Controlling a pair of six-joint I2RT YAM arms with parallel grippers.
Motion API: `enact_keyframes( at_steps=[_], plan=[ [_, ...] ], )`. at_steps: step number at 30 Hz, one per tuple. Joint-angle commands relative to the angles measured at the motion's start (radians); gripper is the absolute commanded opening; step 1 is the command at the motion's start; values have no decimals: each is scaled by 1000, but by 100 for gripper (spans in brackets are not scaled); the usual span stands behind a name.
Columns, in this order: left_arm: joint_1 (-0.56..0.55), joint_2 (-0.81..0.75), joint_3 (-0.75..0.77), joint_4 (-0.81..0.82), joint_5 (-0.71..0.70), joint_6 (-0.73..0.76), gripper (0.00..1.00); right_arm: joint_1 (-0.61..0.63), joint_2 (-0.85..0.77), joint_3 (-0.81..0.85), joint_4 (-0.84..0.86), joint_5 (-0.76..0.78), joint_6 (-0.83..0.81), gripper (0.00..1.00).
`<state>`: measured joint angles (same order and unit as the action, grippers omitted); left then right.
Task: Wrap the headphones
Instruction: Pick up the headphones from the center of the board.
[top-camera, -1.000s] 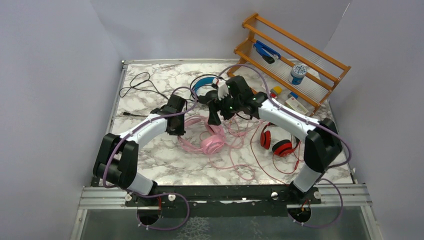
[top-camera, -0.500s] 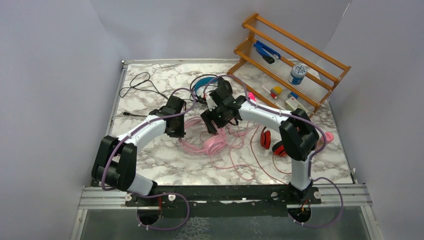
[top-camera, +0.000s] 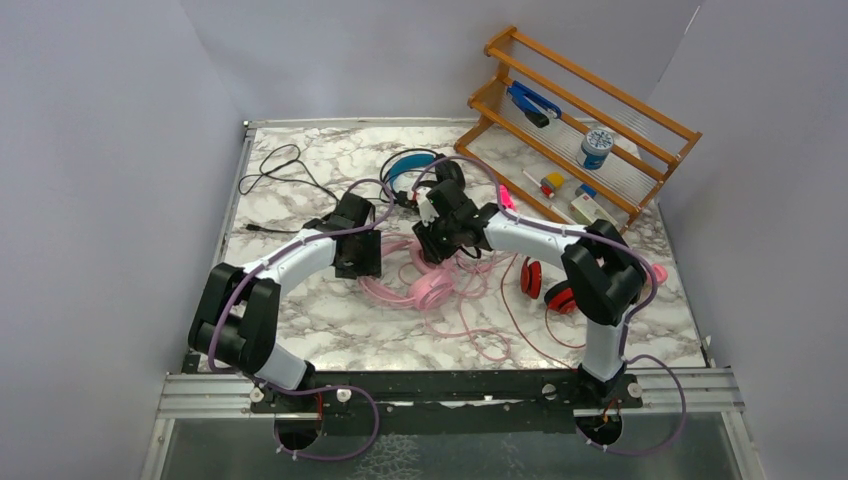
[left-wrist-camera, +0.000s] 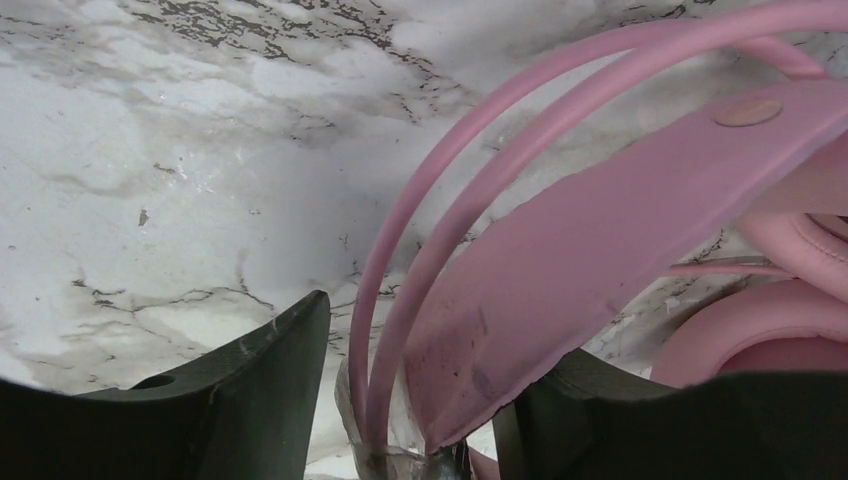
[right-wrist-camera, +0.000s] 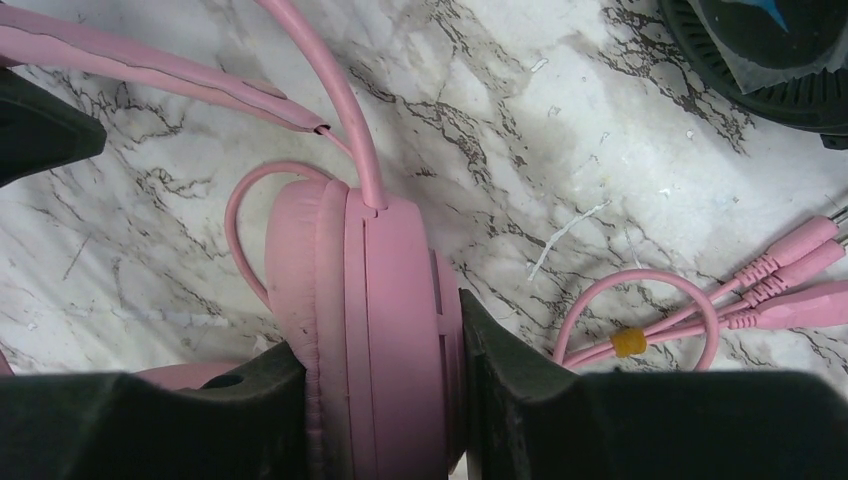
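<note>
Three wired headsets lie on the white, grey-veined marble-look table, and the pink headset near its middle is the mark for all the rest. Beyond the pink headset, toward the far edge, lies the black headset with a glossy blue arch, and its thin black cable loops away further to the left. To the right of the pink headset lies the red headset, which has round red cups on a black band. Far behind and to the right of the pink headset leans a slatted orange wooden rack. The left gripper is at the pink headset's left side. Its dark jaws stand apart around the flat, matte pink headband and two thin round rods, with bare marble showing between the rods and one finger. The right gripper sits at the pink headset's far side, closed narrowly on a thick, disc-shaped ear cup. Both fingers press the cup, which has a soft, faintly creased cushion on one face and a smooth hard shell on the other. Just beside that cup, a curl of the pink headset's cord ends in ribbed pink plugs and is bound by a small yellow tie.
</note>
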<state>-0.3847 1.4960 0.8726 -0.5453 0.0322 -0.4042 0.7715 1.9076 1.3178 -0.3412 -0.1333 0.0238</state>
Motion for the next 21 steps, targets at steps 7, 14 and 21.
enact_keyframes(
  at_steps=[7, 14, 21],
  plan=[
    [-1, -22, -1, 33, 3, 6, 56, 9, -73, -36, 76, -69, -49, 32],
    [0, -37, 24, 27, 37, 45, 19, 9, -125, -32, 59, -64, -43, 40],
    [1, -171, 90, -56, 43, 16, 0, 10, -270, 112, -143, -37, 30, 83]
  ],
)
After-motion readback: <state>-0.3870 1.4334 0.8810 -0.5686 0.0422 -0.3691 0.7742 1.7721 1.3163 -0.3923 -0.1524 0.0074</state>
